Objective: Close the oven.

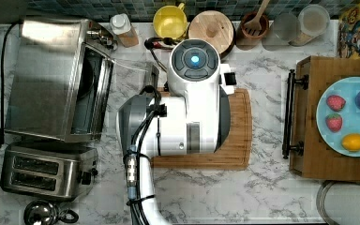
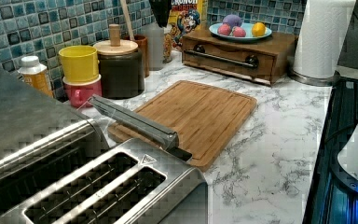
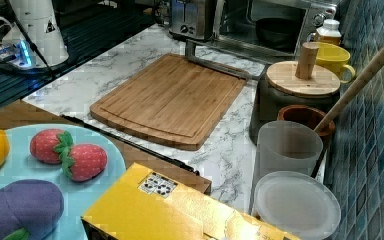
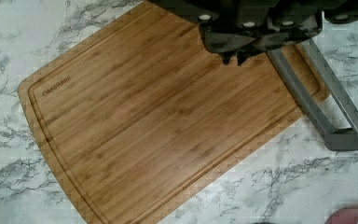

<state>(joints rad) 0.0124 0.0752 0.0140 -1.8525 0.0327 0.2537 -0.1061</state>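
The oven (image 1: 51, 79) stands at the top view's left, a brushed steel box with a dark inside. Its glass door hangs open and lies flat over the counter, with the metal handle bar (image 1: 151, 74) at its outer end. The left view has the handle bar (image 2: 135, 122) reaching over the corner of the cutting board. In the right view the open oven (image 3: 280, 22) sits at the back. In the wrist view my gripper (image 4: 233, 58) is shut with nothing in it, above the board and close beside the handle bar (image 4: 317, 105).
A bamboo cutting board (image 1: 236, 140) lies mid-counter under my white arm (image 1: 194, 108). A two-slot toaster (image 1: 47, 171) stands beside the oven. Cups, a lidded jar (image 1: 211, 28) and a bottle line the tiled back wall. A wooden box (image 1: 309, 140) carries a plate of toy fruit.
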